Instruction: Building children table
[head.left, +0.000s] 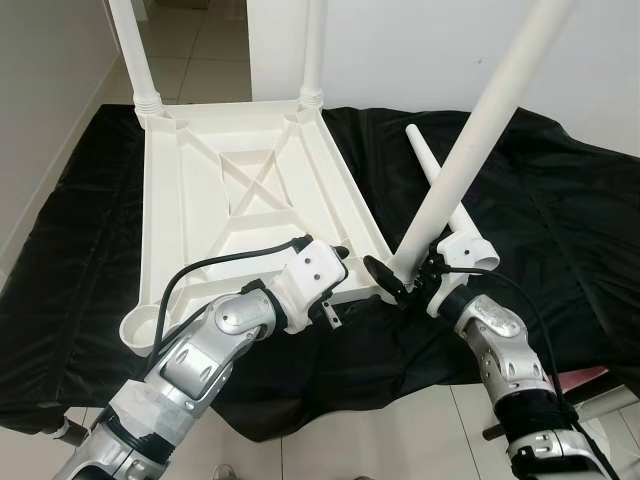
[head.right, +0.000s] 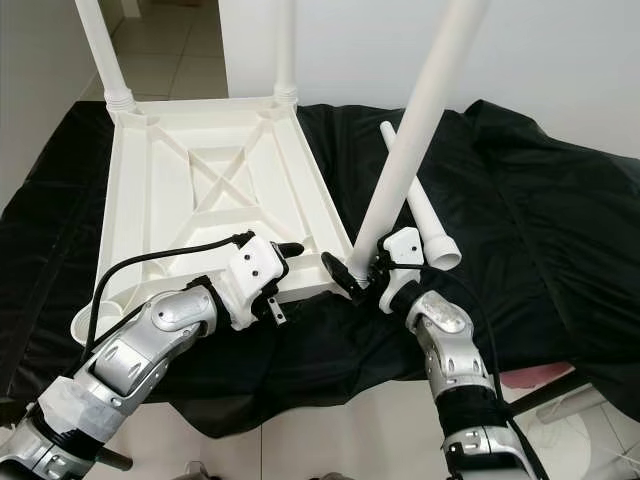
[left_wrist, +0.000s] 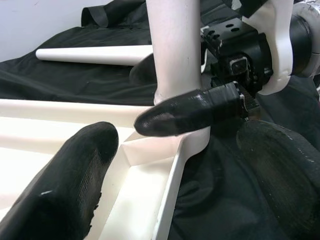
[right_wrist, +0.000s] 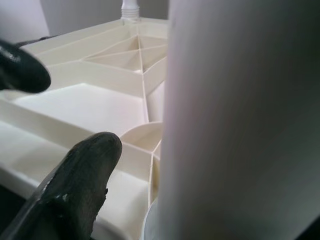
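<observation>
Reaching in from the near edge, the right gripper (head.left: 402, 279) is open around the foot of a white table leg (head.left: 470, 150) at the near right corner socket (left_wrist: 192, 142) of the upturned white table (head.left: 250, 190). The left gripper (head.left: 343, 258) sits just beside it over the table's near rim, its fingers (left_wrist: 80, 170) spread apart and holding nothing; one straddles the rim inside the frame, the other hangs over the black cloth (head.left: 560, 200) outside.

The table lies underside up on the cloth, its ribbed compartments bare, with a crossed brace in the middle panel. The near left corner socket (head.left: 140, 328) is an open round cup with no leg in it.

Beyond the grippers a loose leg (head.left: 440, 185) lies flat on the cloth, just beside the table's right rim. At the far corners two legs (head.left: 130, 50) stand upright in their sockets.

The left wrist view shows the near right leg's foot meeting the corner socket; the right wrist view shows the leg up close against the ribs.
</observation>
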